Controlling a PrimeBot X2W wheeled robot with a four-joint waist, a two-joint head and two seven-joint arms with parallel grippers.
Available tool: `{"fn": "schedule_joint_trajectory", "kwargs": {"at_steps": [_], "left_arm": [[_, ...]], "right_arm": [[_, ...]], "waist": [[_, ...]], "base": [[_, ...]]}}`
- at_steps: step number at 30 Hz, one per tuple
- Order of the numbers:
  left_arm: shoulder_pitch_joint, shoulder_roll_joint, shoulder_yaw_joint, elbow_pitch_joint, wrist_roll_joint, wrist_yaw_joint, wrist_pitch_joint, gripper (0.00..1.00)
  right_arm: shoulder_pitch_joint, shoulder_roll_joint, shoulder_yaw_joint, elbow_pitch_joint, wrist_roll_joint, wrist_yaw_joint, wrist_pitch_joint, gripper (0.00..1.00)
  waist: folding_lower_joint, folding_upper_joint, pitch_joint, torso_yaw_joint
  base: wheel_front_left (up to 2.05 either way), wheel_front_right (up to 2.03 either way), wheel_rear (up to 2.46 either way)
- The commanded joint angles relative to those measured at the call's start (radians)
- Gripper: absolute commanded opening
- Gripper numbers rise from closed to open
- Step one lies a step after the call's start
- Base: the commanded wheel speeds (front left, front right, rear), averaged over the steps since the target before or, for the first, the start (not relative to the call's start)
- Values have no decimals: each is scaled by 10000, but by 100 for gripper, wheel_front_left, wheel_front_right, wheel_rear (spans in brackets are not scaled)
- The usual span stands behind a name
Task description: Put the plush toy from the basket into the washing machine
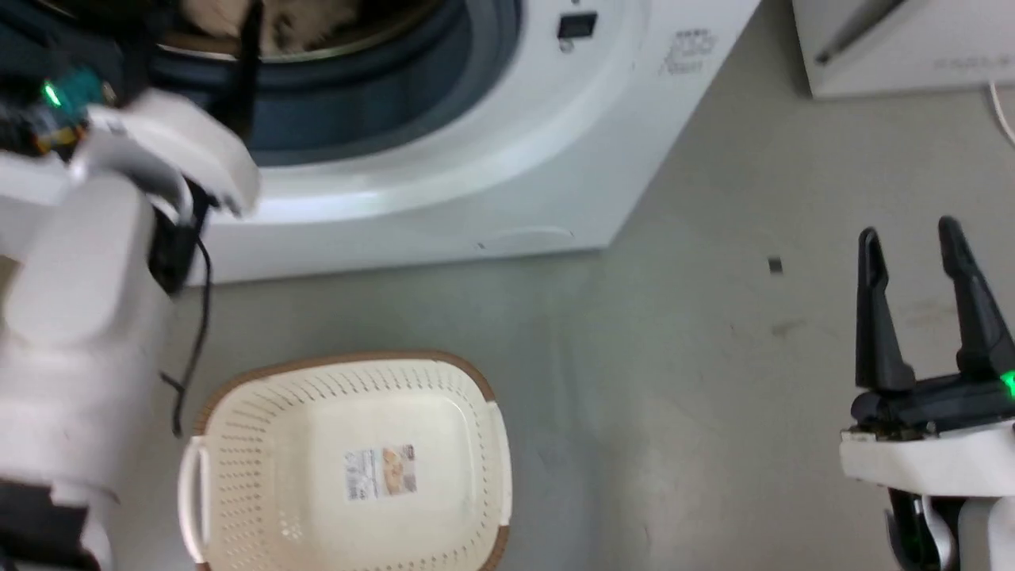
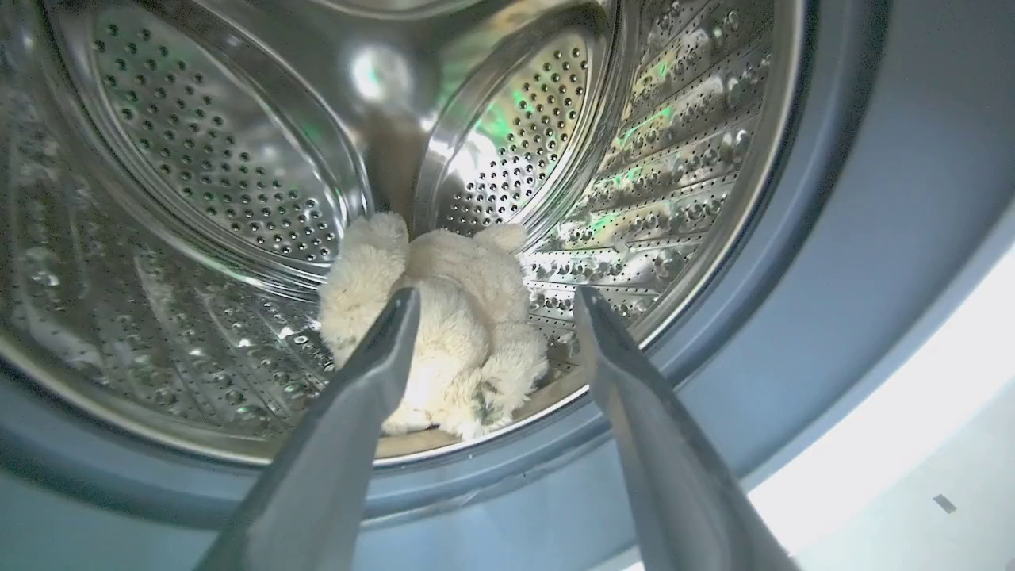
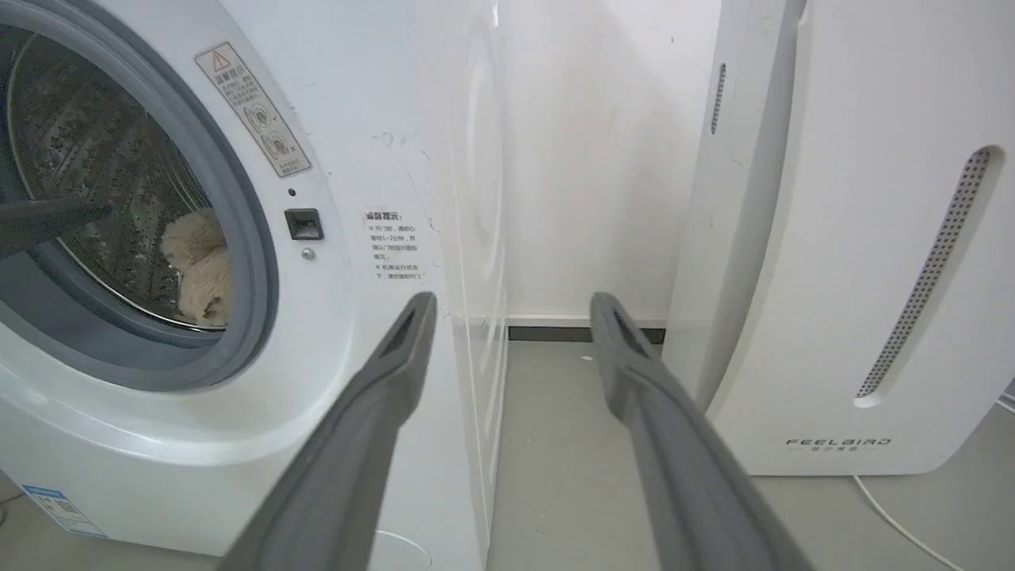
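The cream plush toy (image 2: pixel 444 317) lies on the bottom of the steel drum (image 2: pixel 198 159) inside the white washing machine (image 1: pixel 492 159); its fur also shows through the porthole (image 3: pixel 202 274). My left gripper (image 2: pixel 496 297) is open at the drum's mouth, fingers apart on either side of the toy's image and not touching it. The left arm (image 1: pixel 87 301) reaches up to the porthole. The cream basket (image 1: pixel 349 468) stands on the floor below, holding just its paper label. My right gripper (image 1: pixel 912 234) is open over the floor at the right, holding nothing.
The white FEELBIRD appliance (image 3: pixel 856 238) stands right of the washer, with a narrow gap (image 3: pixel 571 238) and wall between them. A white cable (image 3: pixel 896 515) runs along the grey floor (image 1: pixel 714 357) beside it. A black cable (image 1: pixel 194 341) hangs from my left arm.
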Motion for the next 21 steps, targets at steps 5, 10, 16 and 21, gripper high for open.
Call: {"fn": "schedule_joint_trajectory", "kwargs": {"at_steps": [5,10,16,21], "left_arm": [[2083,-218,612,-1723,294,380,-51,100],[4181,-534,1470,-3728,457,927,-52,100],[6578,-1165,2407,-5706,828,1435,-52,100],[8100,-1662,2873,-6560,1246,1662,-52,100]], "right_arm": [[547,-2,50,182,-163,-9,-42,100],[1021,-2,167,278,-167,-9,-42,100],[1460,-2,257,366,-110,-9,-42,100],[1613,-2,332,412,-116,-9,-42,100]], "waist": [[0,0,-1501,804],[0,0,-2124,1052],[0,0,-2657,1236],[0,0,-2932,1294]], "base": [[0,0,0],[0,0,0],[0,0,0],[0,0,0]]}}
